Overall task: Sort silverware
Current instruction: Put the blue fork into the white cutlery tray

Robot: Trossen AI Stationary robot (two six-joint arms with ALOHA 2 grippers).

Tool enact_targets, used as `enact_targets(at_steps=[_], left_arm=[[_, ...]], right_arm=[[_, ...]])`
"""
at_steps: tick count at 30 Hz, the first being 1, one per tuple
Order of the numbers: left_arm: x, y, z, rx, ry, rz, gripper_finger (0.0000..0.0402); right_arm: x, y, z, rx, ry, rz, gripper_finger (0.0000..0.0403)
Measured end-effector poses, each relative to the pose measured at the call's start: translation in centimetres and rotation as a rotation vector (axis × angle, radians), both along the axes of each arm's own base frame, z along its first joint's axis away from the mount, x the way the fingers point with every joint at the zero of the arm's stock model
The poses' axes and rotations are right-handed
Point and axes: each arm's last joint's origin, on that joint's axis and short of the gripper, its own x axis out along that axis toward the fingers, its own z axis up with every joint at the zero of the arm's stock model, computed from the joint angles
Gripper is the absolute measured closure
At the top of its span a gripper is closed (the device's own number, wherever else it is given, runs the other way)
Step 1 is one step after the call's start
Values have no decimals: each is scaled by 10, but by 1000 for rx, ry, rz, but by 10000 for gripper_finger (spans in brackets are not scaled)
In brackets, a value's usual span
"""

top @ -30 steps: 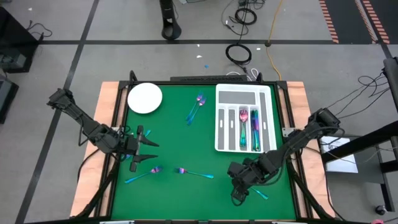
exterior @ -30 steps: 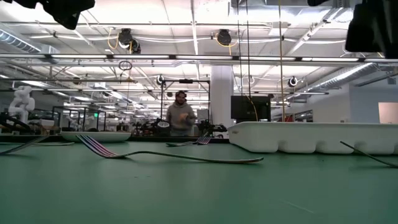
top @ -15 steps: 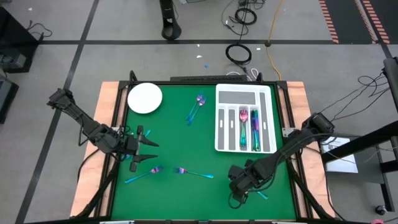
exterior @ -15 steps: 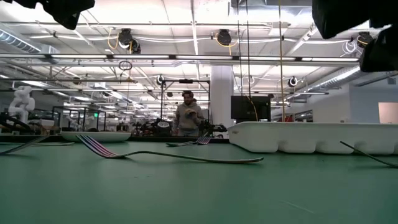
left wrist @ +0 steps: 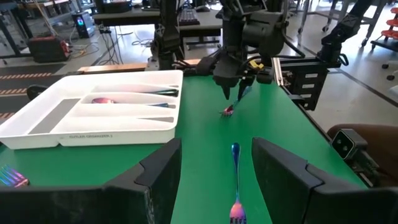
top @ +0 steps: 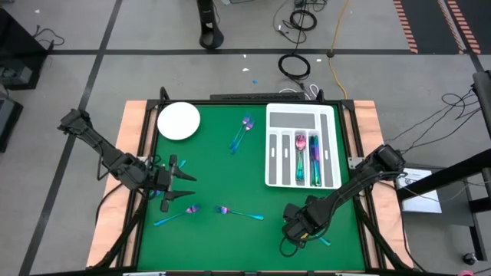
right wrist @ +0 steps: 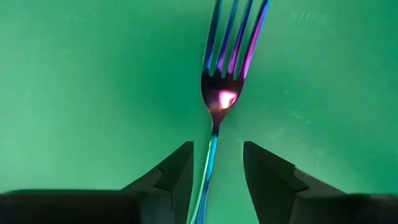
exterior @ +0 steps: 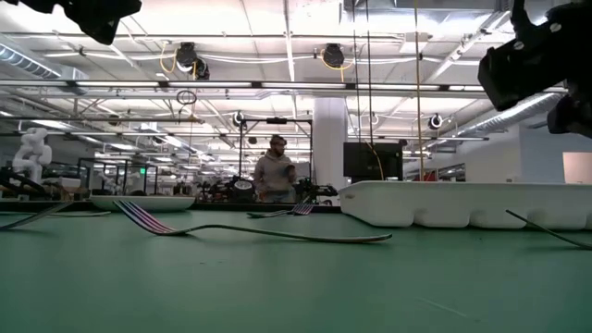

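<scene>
You have one iridescent fork (right wrist: 216, 118) lying flat on the green table (top: 215, 238) near its front right corner, its pink-to-blue handle running between the right tool's (right wrist: 214, 174) spread fingers. Two more pieces (top: 207, 211) lie front-left of centre, a pair (top: 242, 134) lies at the back middle, and several (top: 307, 157) rest lengthwise in the white tray's (top: 299, 119) long slots.

Overhead, table-level, two wrist cameras; shared table (top: 222, 176).
</scene>
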Motion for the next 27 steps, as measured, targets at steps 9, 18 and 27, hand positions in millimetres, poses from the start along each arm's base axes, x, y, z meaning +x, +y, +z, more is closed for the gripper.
enact_targets(at_steps=[9, 18, 27], left_arm=[[1, -1, -1, 3, 3, 0, 204], [1, -1, -1, 3, 4, 0, 204], [1, -1, -1, 4, 3, 0, 204]], right_arm=[[-1, -1, -6, 8, -18, -6, 273], [-9, -3, -23, 39, -22, -45, 278], [-10, -3, -24, 38, -16, -35, 373]])
